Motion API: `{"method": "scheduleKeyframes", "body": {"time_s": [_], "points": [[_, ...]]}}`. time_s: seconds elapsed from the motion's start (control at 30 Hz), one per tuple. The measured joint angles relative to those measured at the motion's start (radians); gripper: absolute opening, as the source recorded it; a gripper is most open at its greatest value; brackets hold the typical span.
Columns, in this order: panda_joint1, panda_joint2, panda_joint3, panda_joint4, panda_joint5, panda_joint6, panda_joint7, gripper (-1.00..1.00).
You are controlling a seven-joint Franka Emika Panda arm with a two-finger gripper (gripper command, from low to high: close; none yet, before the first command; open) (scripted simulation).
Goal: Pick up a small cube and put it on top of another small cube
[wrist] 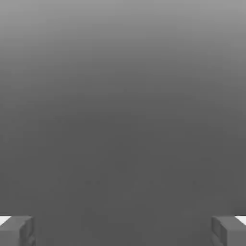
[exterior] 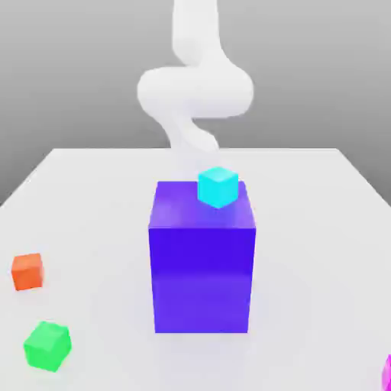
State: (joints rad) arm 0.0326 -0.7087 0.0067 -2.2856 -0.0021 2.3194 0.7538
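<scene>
Your pincer [wrist: 123, 230] stands wide, with nothing between its fingers. It is out of the exterior view, up above the frame; in that view is the big blue block [exterior: 202, 279], the cyan cube [exterior: 218, 188] seemingly resting on its top; if you swing low, a finger or the hand could clip the block and knock that cube off. Out from the block, toward the exterior view's left, lie the orange cube [exterior: 27, 273] and, beyond it, the green cube [exterior: 48, 347]; the magenta cube [exterior: 387, 374] is out toward the exterior view's right, cut by the frame. A straight reach to any of these three may bring the arm [exterior: 195, 92] into the block, so you likely want height first. Come down skewed and you could shove a cube rather than grip it. The table [exterior: 92, 229] gives you open room on both sides of the block, its edges well apart from it.
</scene>
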Motion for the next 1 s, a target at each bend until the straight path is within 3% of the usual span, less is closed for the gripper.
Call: {"method": "scheduleKeyframes", "body": {"time_s": [0.57, 1.0], "points": [[0.183, 0.622, 0.096, 0.099, -0.021, 0.131, -0.309, 0.0], [0.308, 1.099, 0.171, 0.175, -0.128, 0.227, -0.481, 0.0]]}}
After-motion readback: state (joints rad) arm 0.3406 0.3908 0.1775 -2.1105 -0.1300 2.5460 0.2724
